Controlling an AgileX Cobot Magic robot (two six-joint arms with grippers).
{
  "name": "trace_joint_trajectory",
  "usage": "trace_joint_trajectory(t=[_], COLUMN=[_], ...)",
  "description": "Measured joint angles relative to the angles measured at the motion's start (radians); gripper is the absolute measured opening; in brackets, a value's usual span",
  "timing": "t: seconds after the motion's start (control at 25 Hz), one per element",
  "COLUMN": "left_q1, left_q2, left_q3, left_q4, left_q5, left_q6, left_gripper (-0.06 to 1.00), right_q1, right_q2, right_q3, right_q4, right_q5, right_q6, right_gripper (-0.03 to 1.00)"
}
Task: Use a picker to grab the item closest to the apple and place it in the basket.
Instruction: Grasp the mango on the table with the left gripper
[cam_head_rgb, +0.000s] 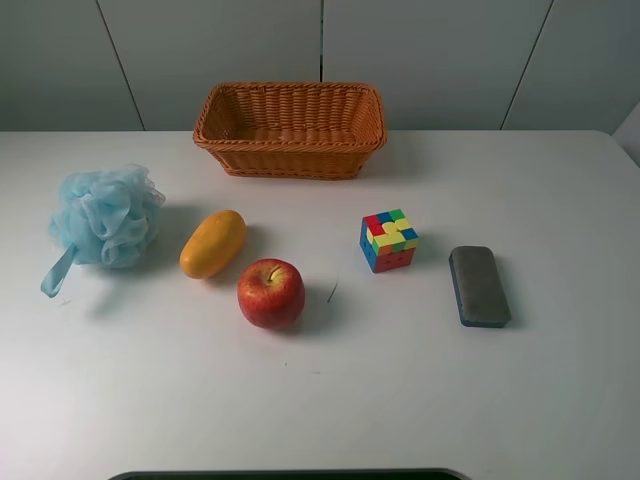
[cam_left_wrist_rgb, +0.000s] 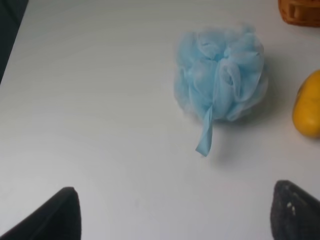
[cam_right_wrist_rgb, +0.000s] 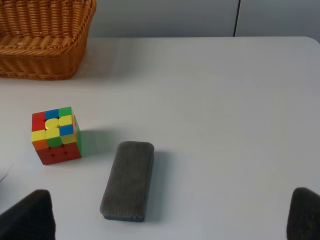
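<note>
A red apple (cam_head_rgb: 270, 292) sits on the white table near the middle. A yellow-orange mango (cam_head_rgb: 212, 243) lies just to its upper left, the closest thing to it; its edge shows in the left wrist view (cam_left_wrist_rgb: 308, 105). A wicker basket (cam_head_rgb: 290, 128) stands empty at the back; it shows in the right wrist view (cam_right_wrist_rgb: 42, 37). Neither gripper shows in the exterior view. The left gripper (cam_left_wrist_rgb: 175, 217) is open, its fingertips (cam_left_wrist_rgb: 55, 217) wide apart above bare table. The right gripper (cam_right_wrist_rgb: 170, 220) is open, its fingertips (cam_right_wrist_rgb: 27, 217) wide apart near the eraser.
A blue bath pouf (cam_head_rgb: 105, 216) lies at the left, also in the left wrist view (cam_left_wrist_rgb: 220, 75). A colourful puzzle cube (cam_head_rgb: 388, 240) and a grey board eraser (cam_head_rgb: 479, 285) lie right of the apple, both in the right wrist view (cam_right_wrist_rgb: 55, 135) (cam_right_wrist_rgb: 127, 180).
</note>
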Motion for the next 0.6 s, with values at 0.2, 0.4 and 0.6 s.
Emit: trace_joint_trajectory(t=[0.2,0.4,0.6], left_q1=[0.0,-0.035,-0.179], left_q2=[0.312,0.593,0.819], left_q3=[-0.115,-0.219,-0.304], left_q4=[0.0,-0.024,-0.023], left_q5=[0.002,0.0,-0.042], left_q6=[0.0,-0.007,-0.057], left_gripper=[0.73,0.73,0.73], right_q1=[0.0,0.0,0.0], right_q2=[0.0,0.0,0.0], right_q3=[0.0,0.0,0.0], right_q4=[0.0,0.0,0.0], right_q5=[-0.002,-0.002,-0.002], right_q6=[0.0,0.0,0.0], right_gripper=[0.7,0.7,0.7])
